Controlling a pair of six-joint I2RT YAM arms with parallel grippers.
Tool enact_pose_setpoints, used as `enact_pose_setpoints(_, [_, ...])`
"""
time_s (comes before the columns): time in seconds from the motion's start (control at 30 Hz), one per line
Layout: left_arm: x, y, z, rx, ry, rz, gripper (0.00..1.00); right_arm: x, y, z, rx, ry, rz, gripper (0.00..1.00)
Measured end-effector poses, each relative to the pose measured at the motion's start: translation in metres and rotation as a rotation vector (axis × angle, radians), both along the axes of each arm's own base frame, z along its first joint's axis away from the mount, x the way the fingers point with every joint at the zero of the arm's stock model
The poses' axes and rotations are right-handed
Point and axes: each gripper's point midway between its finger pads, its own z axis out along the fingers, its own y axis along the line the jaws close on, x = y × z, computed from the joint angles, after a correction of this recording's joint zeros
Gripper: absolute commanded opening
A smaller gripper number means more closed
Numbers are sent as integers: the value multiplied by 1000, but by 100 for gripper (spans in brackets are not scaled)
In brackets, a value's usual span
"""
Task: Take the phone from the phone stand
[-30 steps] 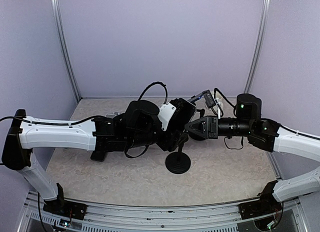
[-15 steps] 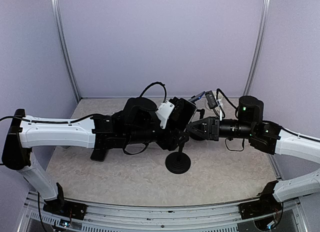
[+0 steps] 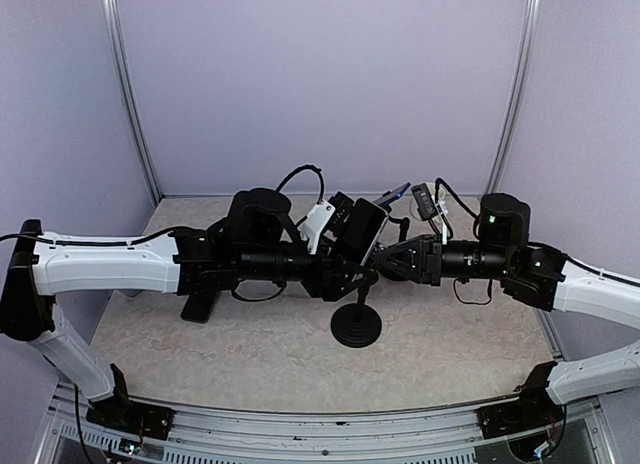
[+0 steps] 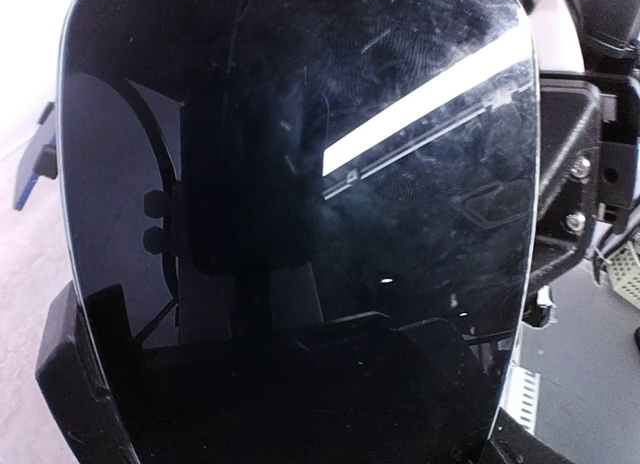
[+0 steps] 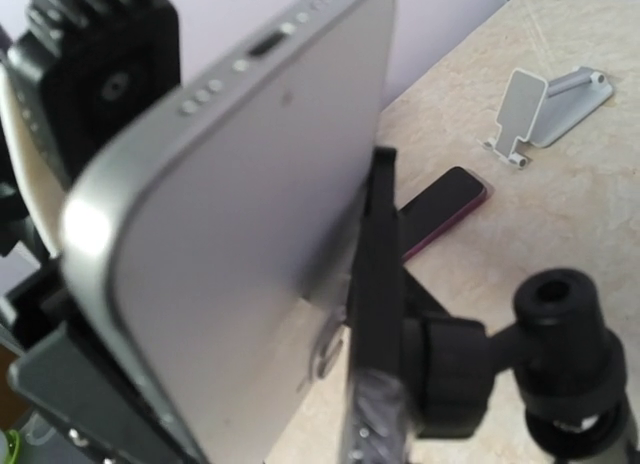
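The left gripper (image 3: 349, 254) gripped the phone (image 4: 300, 184) by its edges, jaws nearly three-quarters spread. The phone stand (image 3: 356, 328) stood just beside the right gripper (image 3: 384, 261); whether that gripper clamped anything I could not tell.

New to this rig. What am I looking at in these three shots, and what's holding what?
These are two robot arms bolted at the near edge of a table, each ending in a two-finger tool. The wide picture comes from a fixed camera above and behind the arms. The other two come from a small camera on each wrist.

The left tool grips the phone by its sides, so the dark screen fills the left wrist picture. The right tool reaches the head of the phone stand, whose round base sits on the table. I cannot tell whether it is clamped there. The right wrist picture shows the phone's silver back beside the stand's black plate.

Also lying on the table are a second phone, which is dark, and a pale folding stand.
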Motion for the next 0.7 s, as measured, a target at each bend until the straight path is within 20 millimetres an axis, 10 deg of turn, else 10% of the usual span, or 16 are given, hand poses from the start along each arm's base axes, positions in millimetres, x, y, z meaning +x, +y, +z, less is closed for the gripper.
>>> enact_pose_setpoints(0.7, [-73,-45,42,-120,-14,-231,24,11,-6,-1,-11,-1,-76,0])
